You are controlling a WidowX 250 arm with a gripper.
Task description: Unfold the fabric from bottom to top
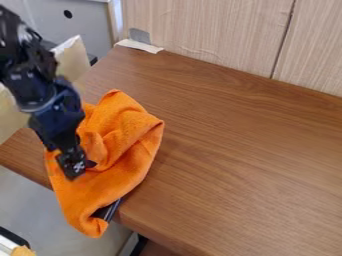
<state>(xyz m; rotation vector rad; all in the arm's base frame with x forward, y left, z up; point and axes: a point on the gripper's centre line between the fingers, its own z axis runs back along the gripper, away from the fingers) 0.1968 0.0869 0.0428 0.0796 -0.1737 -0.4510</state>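
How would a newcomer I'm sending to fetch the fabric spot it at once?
Find the brown wooden table by the pale wall panels. At its left side, under the black claw, a crumpled fabric droops over the edge. Its bright orange sets it apart from the brown table and black arm.

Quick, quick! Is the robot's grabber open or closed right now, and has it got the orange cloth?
Gripper: down at the orange cloth, but I can't tell if it's open, closed or holding any.
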